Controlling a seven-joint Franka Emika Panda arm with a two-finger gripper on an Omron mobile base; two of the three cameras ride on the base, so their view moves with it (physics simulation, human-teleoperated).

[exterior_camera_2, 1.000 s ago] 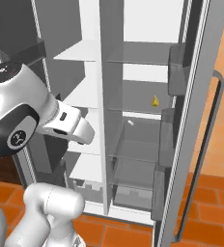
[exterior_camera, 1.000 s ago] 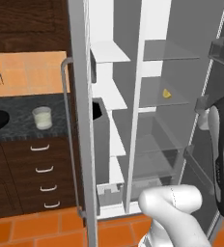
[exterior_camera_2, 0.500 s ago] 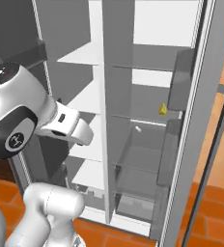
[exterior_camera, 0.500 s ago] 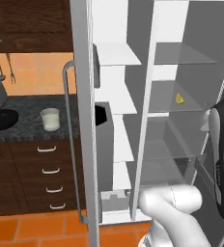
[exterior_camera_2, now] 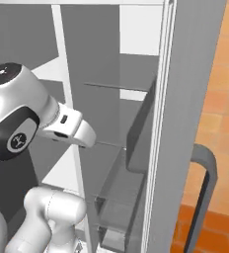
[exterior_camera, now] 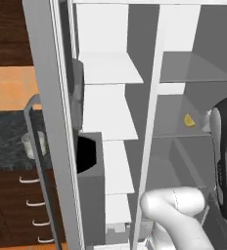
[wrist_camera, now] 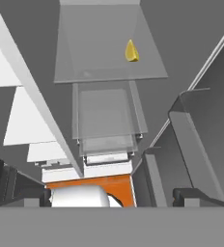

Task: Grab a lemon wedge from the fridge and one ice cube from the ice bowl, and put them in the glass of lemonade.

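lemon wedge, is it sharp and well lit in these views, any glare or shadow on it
Hand view: the lemon wedge is crisp, evenly lit bright yellow on the translucent shelf, no glare. Left base view: the wedge is small and softer-edged, flat lighting, no clear cast shadow.

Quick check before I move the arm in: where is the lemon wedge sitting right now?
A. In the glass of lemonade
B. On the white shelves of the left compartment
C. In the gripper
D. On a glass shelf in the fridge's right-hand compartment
D: the lemon wedge lies on a grey glass shelf to the right of the fridge's centre divider, with nothing gripping it.
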